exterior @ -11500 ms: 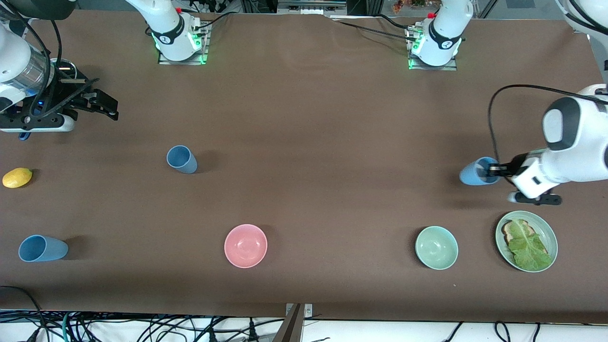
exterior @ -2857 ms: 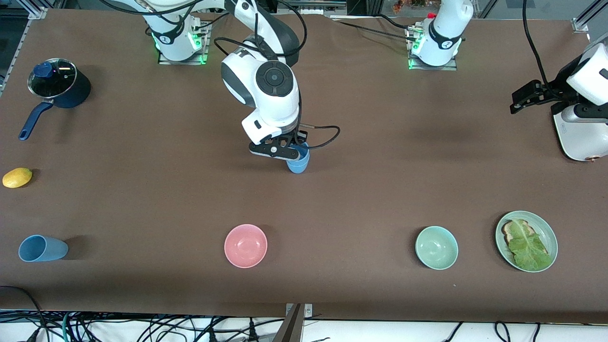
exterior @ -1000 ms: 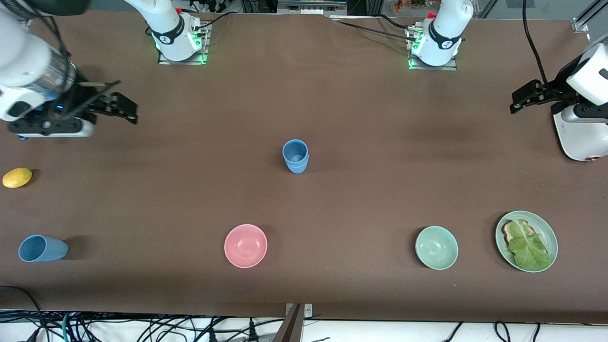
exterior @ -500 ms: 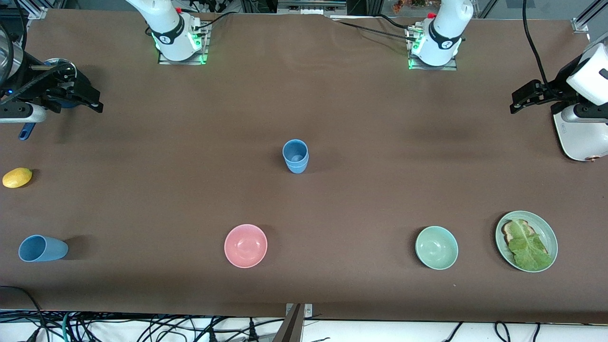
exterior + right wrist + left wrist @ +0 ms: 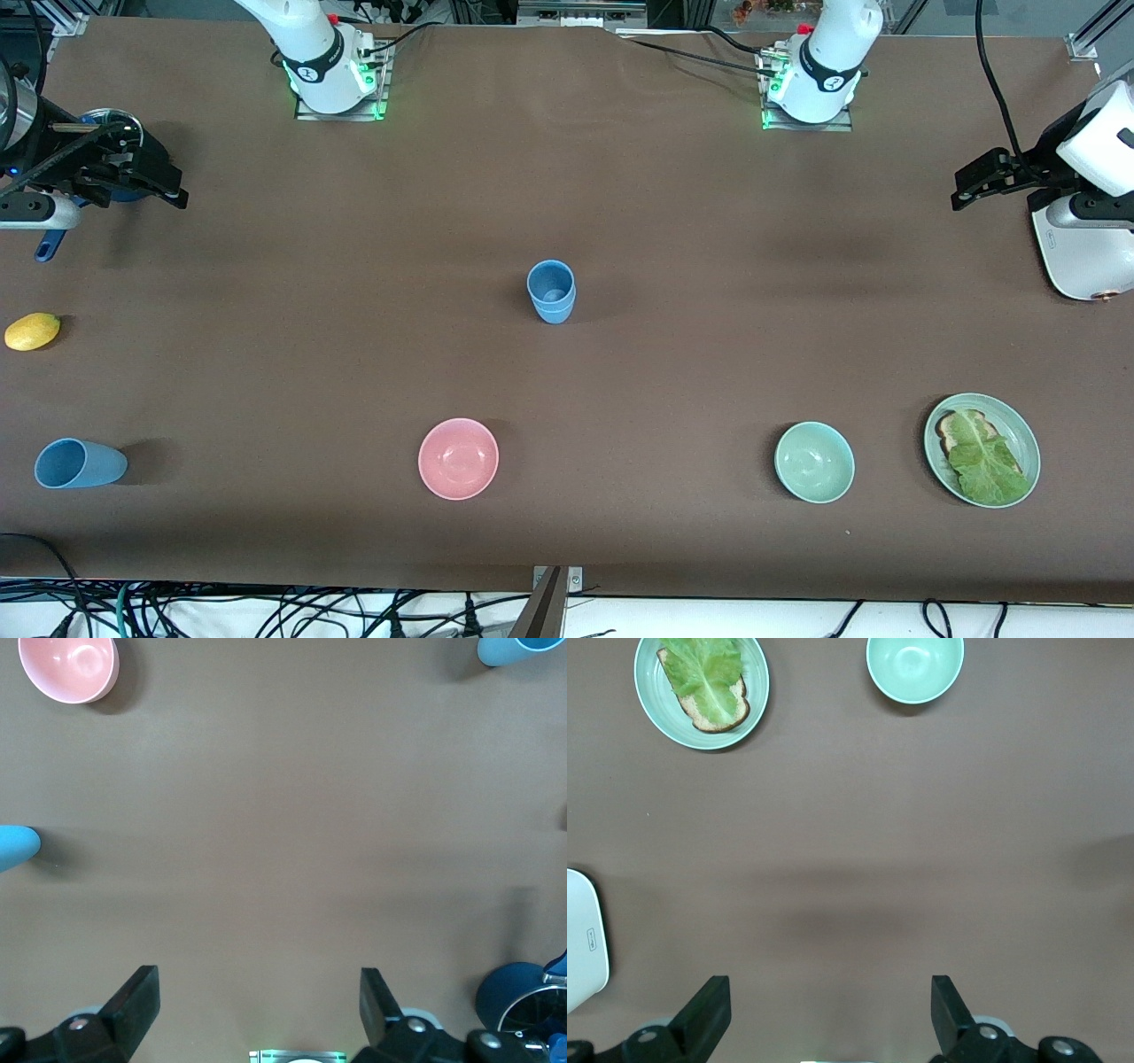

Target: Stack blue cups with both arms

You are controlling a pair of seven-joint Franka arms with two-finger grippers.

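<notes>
Brown cloth covers the table [image 5: 673, 266], and the containers on it run from a pale green plate [image 5: 1019, 425] toward the left arm's end, holding a slice of toast [image 5: 951, 429] under a lettuce leaf [image 5: 985, 465], down to the cups. A dark-blue lidded saucepan [image 5: 120, 151] stands toward the right arm's end, partly covered by the gripper above it. Nearer the front camera sit a pink bowl [image 5: 458, 458] and a green bowl [image 5: 814, 462], both bare inside. Two blue cups are nested upright as a stack [image 5: 551, 291] at mid-table – the inner one shows a whitish bottom. A third blue cup [image 5: 78, 463] stands upright near the front edge, toward the right arm's end, well apart from the stack. A lemon [image 5: 32, 330] lies between that cup and the saucepan.

The right gripper [image 5: 142, 173] hangs over the saucepan, fingers spread wide and holding nothing. The left gripper [image 5: 979, 182] hangs beside a white toaster [image 5: 1081, 257] – fingers likewise spread and bare
</notes>
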